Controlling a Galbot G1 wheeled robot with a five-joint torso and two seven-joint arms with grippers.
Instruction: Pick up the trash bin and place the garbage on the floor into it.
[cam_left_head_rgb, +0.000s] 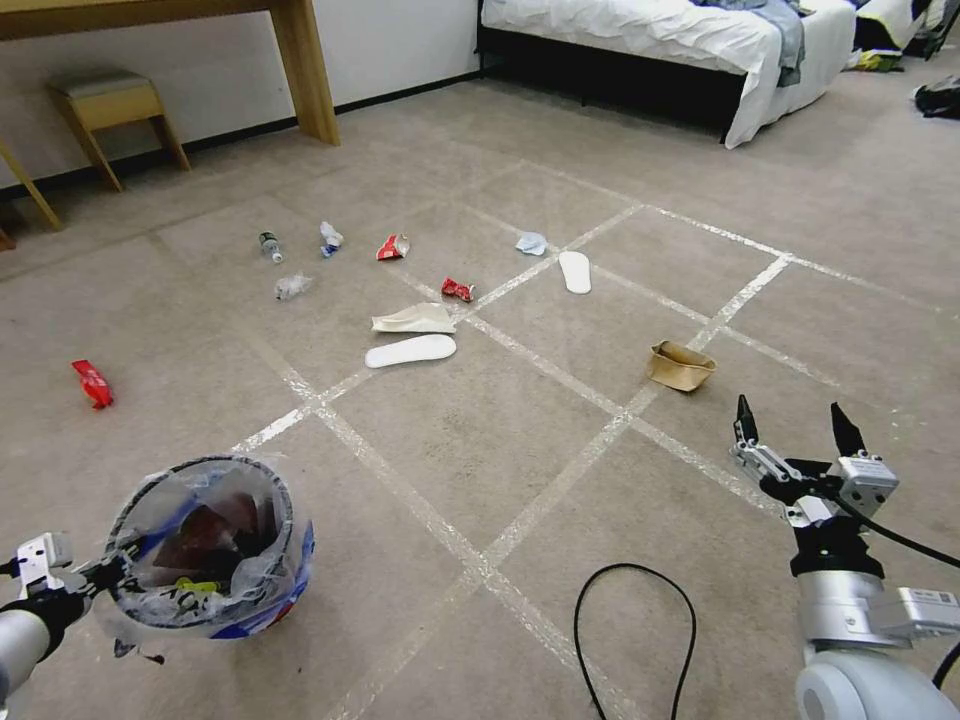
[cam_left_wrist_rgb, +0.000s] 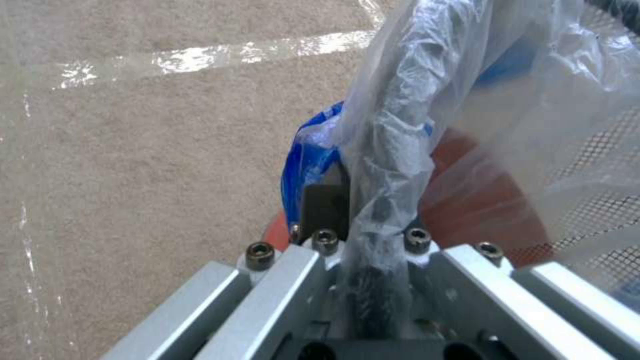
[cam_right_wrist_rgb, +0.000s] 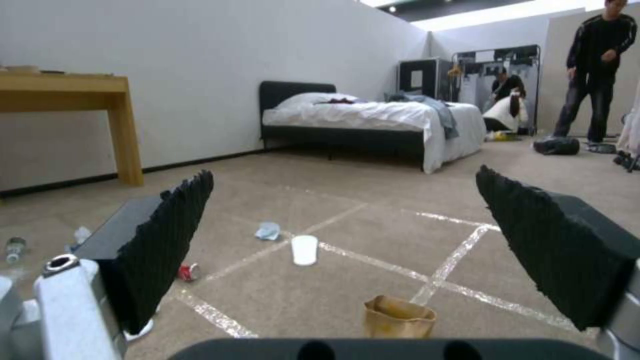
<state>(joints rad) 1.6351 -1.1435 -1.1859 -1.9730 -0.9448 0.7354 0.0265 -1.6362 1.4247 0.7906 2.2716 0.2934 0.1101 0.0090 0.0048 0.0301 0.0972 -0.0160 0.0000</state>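
- While the bin is carried at the robot's left, the left tool (cam_left_wrist_rgb: 363, 235) is clenched on the rim of the trash bin (cam_left_head_rgb: 205, 545), pinching the dark rim and its crinkly liner together; the bin hangs low over the floor (cam_left_head_rgb: 480, 440) with some rubbish already inside.
- Out to the left on the carpet lies a red wrapper (cam_left_head_rgb: 92, 383), well apart from the rest of the litter.
- Farther off, near the wooden worktop leg (cam_left_head_rgb: 303, 70), sit a small bottle (cam_left_head_rgb: 270, 246), a bit of clear plastic (cam_left_head_rgb: 292, 287) and a crumpled white-and-blue scrap (cam_left_head_rgb: 330, 238).
- Around the middle are another red wrapper (cam_left_head_rgb: 393, 247), a crushed red can (cam_left_head_rgb: 457, 290), a cream paper piece (cam_left_head_rgb: 414, 319) touching or just beside a white insole (cam_left_head_rgb: 410, 351), then a pale blue crumple (cam_left_head_rgb: 531, 243) and a second insole (cam_left_head_rgb: 574, 272).
- To the right, the brown paper bag (cam_left_head_rgb: 680, 365) stands on a tape line, and the right tool (cam_left_head_rgb: 795, 425) hovers near it, released, its jaws spread wide and aimed roughly at the bag.
- A black cable (cam_left_head_rgb: 635, 630) loops on the carpet close in front of the robot.
- I'd judge the bin pick-up done and the collecting stage in hand; the bag looks the likeliest target, which would call for lowering the right tool onto its rim, closing, then carrying it across over the bin.
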